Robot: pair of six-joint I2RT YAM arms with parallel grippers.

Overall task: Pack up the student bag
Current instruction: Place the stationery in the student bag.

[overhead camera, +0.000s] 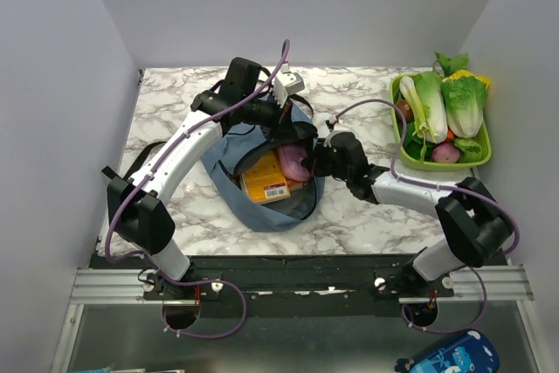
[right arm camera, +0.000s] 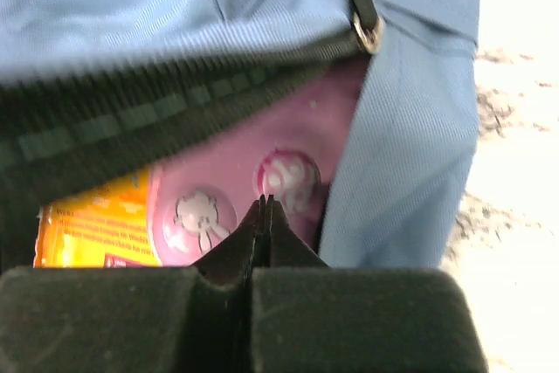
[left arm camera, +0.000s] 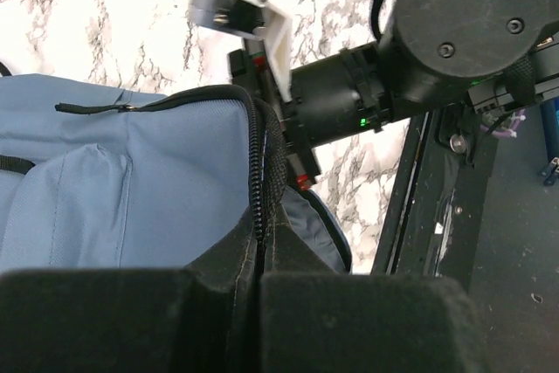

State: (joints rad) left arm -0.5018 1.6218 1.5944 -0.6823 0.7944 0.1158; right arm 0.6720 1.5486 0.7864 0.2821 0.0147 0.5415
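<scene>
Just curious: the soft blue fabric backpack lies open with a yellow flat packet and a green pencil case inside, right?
Not green: the pencil case in the open soft dusty-blue fabric backpack is pink, beside the yellow flat packet; the right wrist view shows it.

There is one student bag (overhead camera: 271,214). Inside it lie one pink pencil case (overhead camera: 294,162) and one yellow packet (overhead camera: 265,183). To the right of the bag stands one green basket (overhead camera: 483,161) holding two leafy heads, one pale (overhead camera: 430,104) and one greener (overhead camera: 463,102), and one red-purple round vegetable (overhead camera: 445,152). Two arms reach the bag, the left arm (overhead camera: 179,159) and the right arm (overhead camera: 410,188). One bright blue pouch (overhead camera: 454,357) lies nearer than the bag, to its right.
</scene>
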